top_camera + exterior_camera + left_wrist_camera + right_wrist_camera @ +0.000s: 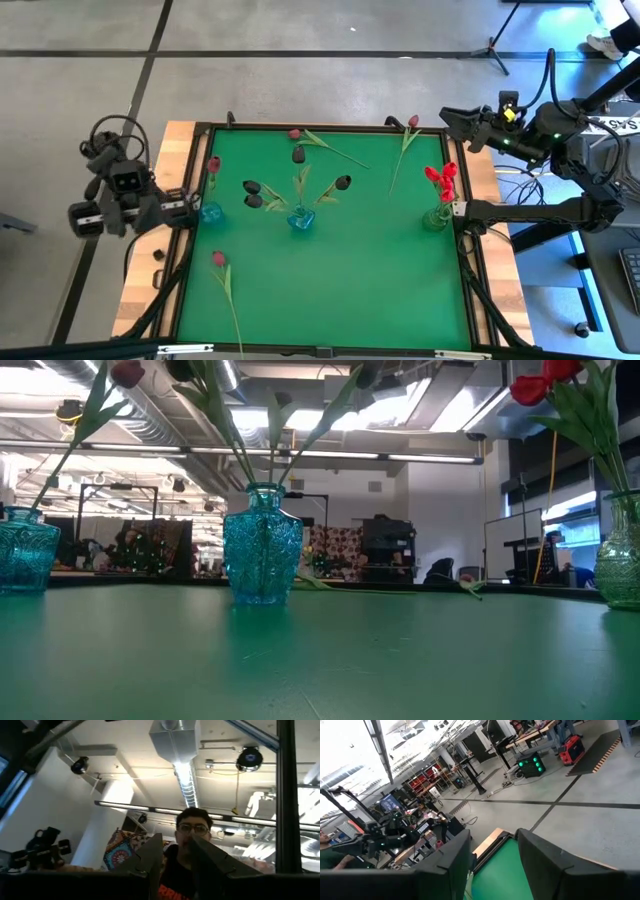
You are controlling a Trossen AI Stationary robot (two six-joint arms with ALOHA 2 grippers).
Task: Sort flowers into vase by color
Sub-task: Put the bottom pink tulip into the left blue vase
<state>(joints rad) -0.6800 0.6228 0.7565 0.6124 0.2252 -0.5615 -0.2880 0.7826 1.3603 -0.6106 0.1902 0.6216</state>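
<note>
Three glass vases stand on the green mat. The left blue vase (211, 211) (22, 550) holds one maroon tulip (213, 163). The middle blue vase (300, 220) (262, 545) holds several near-black tulips (253, 187). The right vase (437, 215) (622, 555) holds red tulips (441, 178) (535, 385). Loose tulips lie flat on the mat: one at the far edge (295, 133), one far right (412, 121), and one near left (218, 258). My left gripper (185, 208) (175, 840) is nearly closed at the table's left edge. My right gripper (447, 118) (494, 834) is open above the far right corner.
A black frame (330, 127) runs round the green mat, with wooden table (140, 290) showing outside it on the left. A person (192, 827) shows beyond the left gripper's fingers. The near half of the mat (340, 290) holds only the near-left tulip.
</note>
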